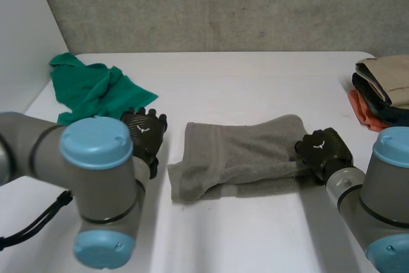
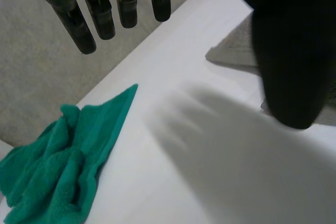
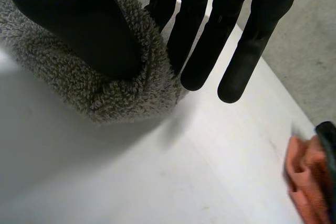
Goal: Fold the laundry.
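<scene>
Lying at the left (green cloth): the green cloth (image 1: 89,91) sat crumpled on the far left part of the desk (image 1: 255,71), well apart from the work in hand; it looked unfolded.
Left hand: the left hand (image 1: 146,133) hovered between the green cloth and the towel, just beside the towel's left end. Its fingers (image 2: 105,19) were straight and spread, holding nothing.
Grey towel: the grey towel (image 1: 236,155) lay in the middle of the desk, doubled over into a long band. Its left end was rumpled, with one corner sticking out unevenly.
Handling: terry pile, so probably light, soft and quite limp. It would sag between two holds and carry no crease of its own, though the nap should grip well and not slip.
Where to hold: likely the two ends, pinched at the corners through both layers, so the layers travel together.
Right hand: the right hand (image 1: 323,151) was at the towel's right end, thumb (image 3: 79,24) sunk into the pile and straight fingers against the rim, seemingly pinching it.
Folded stack: a folded stack (image 1: 383,91) of beige, dark and orange garments sat at the desk's far right edge.
</scene>
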Robot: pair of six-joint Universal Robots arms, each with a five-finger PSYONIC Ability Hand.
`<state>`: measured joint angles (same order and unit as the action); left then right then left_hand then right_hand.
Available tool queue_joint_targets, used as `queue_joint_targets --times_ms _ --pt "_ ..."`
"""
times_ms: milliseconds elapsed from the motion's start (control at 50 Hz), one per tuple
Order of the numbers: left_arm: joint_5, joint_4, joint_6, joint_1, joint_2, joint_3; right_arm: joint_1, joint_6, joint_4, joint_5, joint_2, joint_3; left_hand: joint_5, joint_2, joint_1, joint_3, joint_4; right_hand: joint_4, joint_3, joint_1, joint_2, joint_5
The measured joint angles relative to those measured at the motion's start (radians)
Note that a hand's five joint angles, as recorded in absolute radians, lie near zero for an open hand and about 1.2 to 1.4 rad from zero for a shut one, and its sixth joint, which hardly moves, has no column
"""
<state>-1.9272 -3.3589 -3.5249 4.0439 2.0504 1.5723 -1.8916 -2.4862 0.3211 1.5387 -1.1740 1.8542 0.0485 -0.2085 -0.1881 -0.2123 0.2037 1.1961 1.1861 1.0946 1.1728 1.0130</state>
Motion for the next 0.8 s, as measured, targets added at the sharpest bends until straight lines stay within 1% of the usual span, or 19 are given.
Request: queue_joint_targets --times_ms 80,220,260,320,380,400,420,460,500,520,540,560,580,660,700,720,740,800 --pt "0.035 -0.002 0.001 0.003 -0.081 0.046 -0.004 0.058 0.001 0.006 -0.025 0.004 0.0 0.0 0.0 0.0 0.0 0.0 0.0 0.0 0.0 0.0" --pt "0.069 -0.004 0.002 0.031 -0.217 0.071 -0.044 0.245 0.018 0.045 -0.055 -0.068 0.0 0.0 0.0 0.0 0.0 0.0 0.001 0.0 0.0 0.0" --pt "0.071 -0.007 0.002 0.044 -0.245 0.07 -0.096 0.292 0.036 0.05 -0.055 -0.107 0.0 0.0 0.0 0.0 0.0 0.001 0.002 0.0 0.0 0.0" --pt "0.072 -0.012 0.002 0.059 -0.265 0.067 -0.207 0.332 0.077 0.034 -0.04 -0.158 0.0 0.0 0.0 0.0 0.0 0.001 0.002 0.0 0.0 0.0" --pt "0.072 -0.017 0.002 0.072 -0.274 0.066 -0.321 0.351 0.122 -0.014 0.002 -0.19 0.0 0.0 0.0 0.0 0.0 0.0 0.002 0.0 0.0 0.0" --pt "0.072 -0.018 0.003 0.077 -0.276 0.067 -0.373 0.357 0.14 -0.051 0.032 -0.199 0.0 0.0 0.0 0.0 0.0 -0.016 -0.011 0.0 -0.006 -0.012" --pt "0.072 -0.019 0.003 0.079 -0.276 0.067 -0.394 0.36 0.148 -0.069 0.047 -0.202 0.0 0.0 0.0 0.0 0.0 -0.038 -0.031 -0.003 -0.022 -0.027" --pt "0.073 -0.021 0.004 0.082 -0.275 0.067 -0.441 0.364 0.16 -0.12 0.089 -0.206 0.0 0.0 0.0 0.0 0.0 -0.26 -0.27 -0.193 -0.263 -0.252" --pt "0.073 -0.024 0.006 0.085 -0.271 0.067 -0.474 0.367 0.164 -0.169 0.132 -0.206 0.0 0.0 0.0 0.0 0.0 -0.601 -0.592 -0.527 -0.597 -0.584" --pt "0.073 -0.028 0.006 0.086 -0.268 0.067 -0.483 0.366 0.163 -0.183 0.147 -0.205 0.0 0.0 0.0 0.0 0.0 -0.793 -0.785 -0.738 -0.81 -0.802" --pt "0.073 -0.029 0.007 0.086 -0.267 0.066 -0.485 0.365 0.163 -0.186 0.152 -0.205 0.0 0.0 0.0 0.0 0.0 -0.853 -0.844 -0.78 -0.851 -0.859" --pt "0.073 -0.038 0.007 0.086 -0.263 0.064 -0.489 0.358 0.16 -0.193 0.164 -0.202 0.0 0.0 0.0 0.0 0.0 -0.936 -0.93 -0.858 -0.934 -0.934" --pt "0.073 -0.045 0.007 0.086 -0.261 0.063 -0.489 0.354 0.159 -0.192 0.166 -0.201 0.0 0.0 0.0 0.0 0.0 -0.966 -0.964 -0.873 -0.957 -0.961" --pt "0.076 -0.098 0.008 0.082 -0.254 0.046 -0.465 0.245 0.149 -0.136 0.111 -0.193 0.0 0.0 0.0 0.0 0.0 -0.987 -0.979 -0.873 -0.964 -0.966" --pt "0.082 -0.125 0.009 0.079 -0.253 0.034 -0.438 0.146 0.143 -0.101 0.049 -0.186 0.0 0.0 0.0 0.0 0.0 -0.987 -0.979 -0.873 -0.964 -0.966" --pt "0.091 -0.143 0.01 0.075 -0.251 0.023 -0.416 0.064 0.137 -0.081 0.001 -0.179 0.0 0.0 0.0 0.0 0.0 -0.987 -0.979 -0.873 -0.964 -0.966" --pt "0.096 -0.151 0.011 0.072 -0.249 0.017 -0.403 0.018 0.133 -0.072 -0.024 -0.175 0.0 0.0 0.0 0.0 0.0 -0.987 -0.979 -0.873 -0.964 -0.966" --pt "0.136 -0.178 0.022 0.051 -0.234 -0.017 -0.343 -0.195 0.093 -0.05 -0.123 -0.166 0.0 0.0 0.0 0.0 0.0 -0.987 -0.979 -0.873 -0.964 -0.966"
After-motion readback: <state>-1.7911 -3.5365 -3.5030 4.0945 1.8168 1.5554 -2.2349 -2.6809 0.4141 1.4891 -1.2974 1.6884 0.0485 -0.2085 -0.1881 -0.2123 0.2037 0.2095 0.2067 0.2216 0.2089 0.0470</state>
